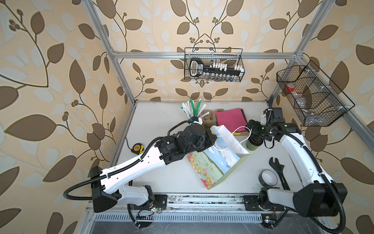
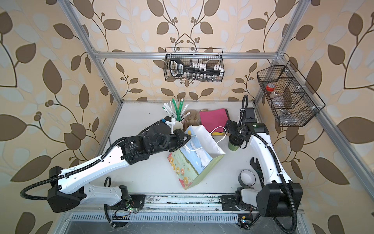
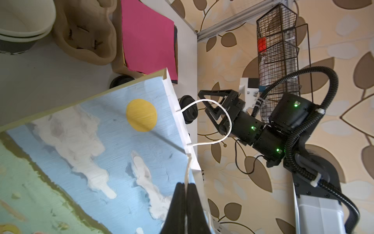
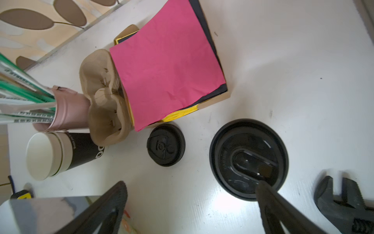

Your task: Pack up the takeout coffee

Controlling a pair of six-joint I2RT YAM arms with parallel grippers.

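Left gripper (image 3: 185, 185), at nine o'clock, is pinching shut on the white cord handle (image 3: 187, 168) of the paper bag (image 1: 219, 156), whose mouth is pointing toward one o'clock. Coffee (image 1: 252, 144) is standing upright on the table (image 1: 178, 174) just beside that mouth, at three o'clock from it. Right gripper (image 4: 191, 185) is hovering over the lid (image 4: 249, 160), jaws spread wide, gripping nothing.

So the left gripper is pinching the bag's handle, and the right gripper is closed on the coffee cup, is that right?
Not quite. The right gripper is open, not closed on the cup: the right wrist view shows its fingers spread wide by the lid. The left gripper does pinch the bag's handle.
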